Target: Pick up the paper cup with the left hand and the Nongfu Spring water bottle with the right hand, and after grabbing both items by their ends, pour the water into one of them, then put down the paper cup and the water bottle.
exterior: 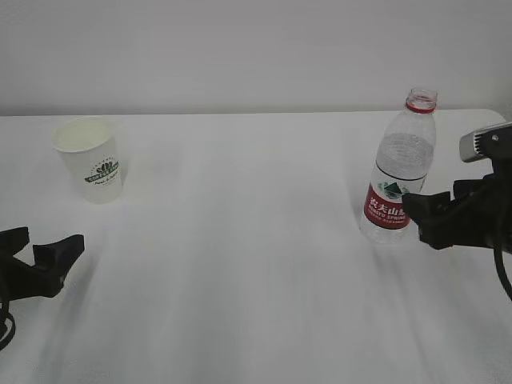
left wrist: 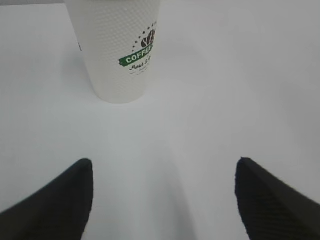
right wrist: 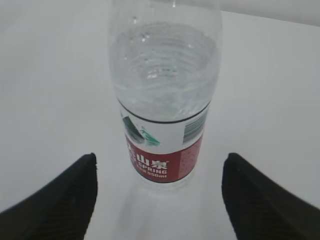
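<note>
At both wrist views' top edges, paper cup (left wrist: 117, 50) and water bottle (right wrist: 165, 90) are cropped; both jaws gape wide, empty.

White tabletop (exterior: 240, 264) fills the lower frame from 9 to 3 o'clock, matte, with soft grey shadows. Plain pale wall (exterior: 240, 48) behind, at 12 o'clock, meeting the table's far edge.
</note>
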Robot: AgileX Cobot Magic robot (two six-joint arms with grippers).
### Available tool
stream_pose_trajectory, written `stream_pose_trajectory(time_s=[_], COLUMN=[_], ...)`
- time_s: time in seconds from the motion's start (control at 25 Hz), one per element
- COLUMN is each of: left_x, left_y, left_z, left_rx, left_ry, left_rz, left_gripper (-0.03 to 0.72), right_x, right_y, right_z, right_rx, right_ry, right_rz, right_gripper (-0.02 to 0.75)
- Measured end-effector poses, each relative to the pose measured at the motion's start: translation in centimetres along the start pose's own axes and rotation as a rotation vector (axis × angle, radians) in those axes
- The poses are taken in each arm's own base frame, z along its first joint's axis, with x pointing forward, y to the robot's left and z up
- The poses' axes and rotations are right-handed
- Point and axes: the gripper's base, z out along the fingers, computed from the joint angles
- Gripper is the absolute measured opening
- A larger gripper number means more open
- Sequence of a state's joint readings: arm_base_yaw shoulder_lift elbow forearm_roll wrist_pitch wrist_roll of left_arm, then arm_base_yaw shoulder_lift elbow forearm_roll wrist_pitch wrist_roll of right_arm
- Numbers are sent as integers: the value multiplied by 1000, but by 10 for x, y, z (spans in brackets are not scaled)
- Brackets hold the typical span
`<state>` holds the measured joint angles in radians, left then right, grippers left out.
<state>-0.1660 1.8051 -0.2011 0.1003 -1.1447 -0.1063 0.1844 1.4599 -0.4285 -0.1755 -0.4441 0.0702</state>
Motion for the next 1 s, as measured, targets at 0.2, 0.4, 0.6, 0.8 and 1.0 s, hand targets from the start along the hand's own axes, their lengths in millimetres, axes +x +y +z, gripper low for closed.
stream_pose_trajectory(time_s=[0.2, 0.4, 0.6, 0.8, 1.0], left_x=[-7, -16, -18, -14, -22], left_y=[0, 1, 2, 3, 5], left_z=[8, 17, 29, 40, 49], left_rx=[2, 4, 5, 4, -11], left_ry=[-31, -72, -78, -66, -104], left_rz=[3, 6, 7, 6, 0], left_gripper=[635, 631, 630, 629, 664], right_x=[11, 19, 29, 36, 40], right_y=[2, 3, 0, 0, 0], right_z=[3, 4, 2, 7, 10], right_rx=[-16, -11, 30, 41, 41], right_ry=[-32, -101, -152, -140, -133], right_rz=[14, 35, 61, 65, 66], right_gripper=[590, 590, 590, 590, 590])
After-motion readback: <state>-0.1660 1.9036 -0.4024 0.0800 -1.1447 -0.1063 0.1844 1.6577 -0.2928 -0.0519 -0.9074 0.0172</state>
